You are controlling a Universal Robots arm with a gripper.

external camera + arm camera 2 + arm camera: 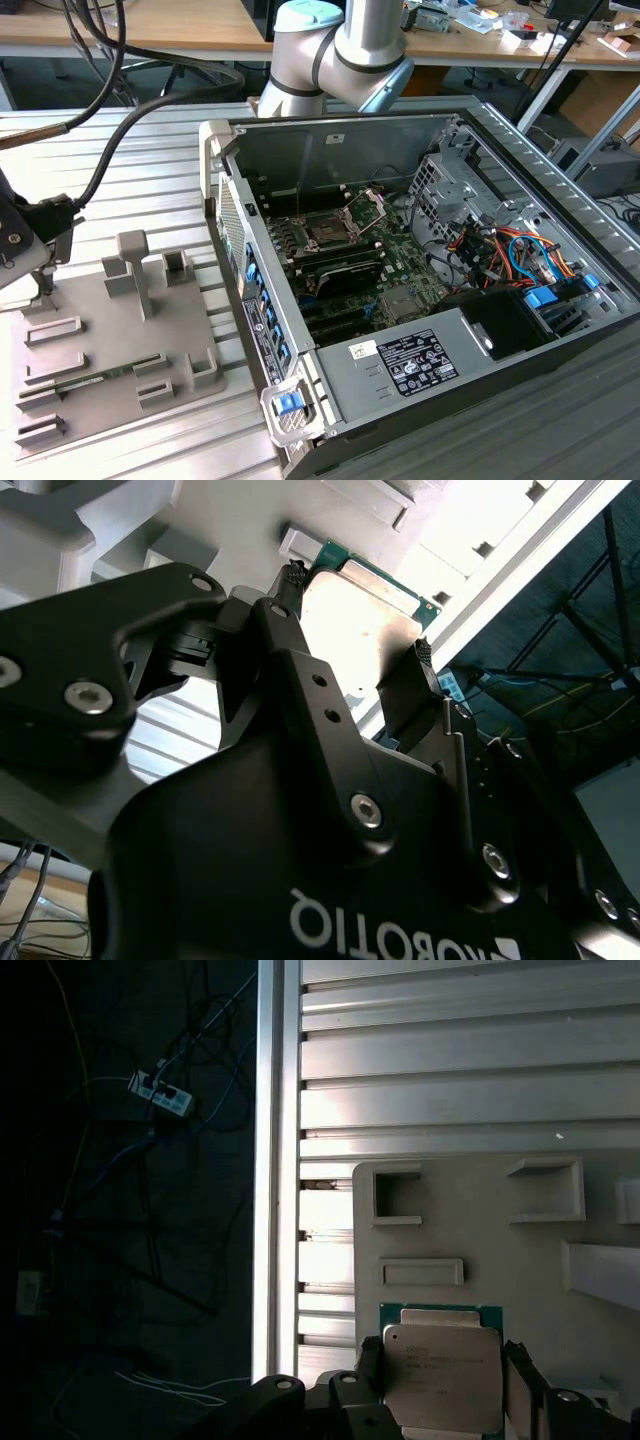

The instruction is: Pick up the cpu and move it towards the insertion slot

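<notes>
Silvery-white square metal cpu (440,1375) is clamped by its edges in my black two-finger claw (358,610), flat over the grey fixture plate (100,330), probably so it seats level. The dark silver-framed insertion slot (328,232) lies at three o'clock in the exterior view.

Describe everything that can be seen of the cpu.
The cpu is a flat square chip: a silvery metal lid with faint print, on a thin green board. It sits over the grey holder tray, between the two black fingers of the gripper, which close on its opposite edges.
</notes>
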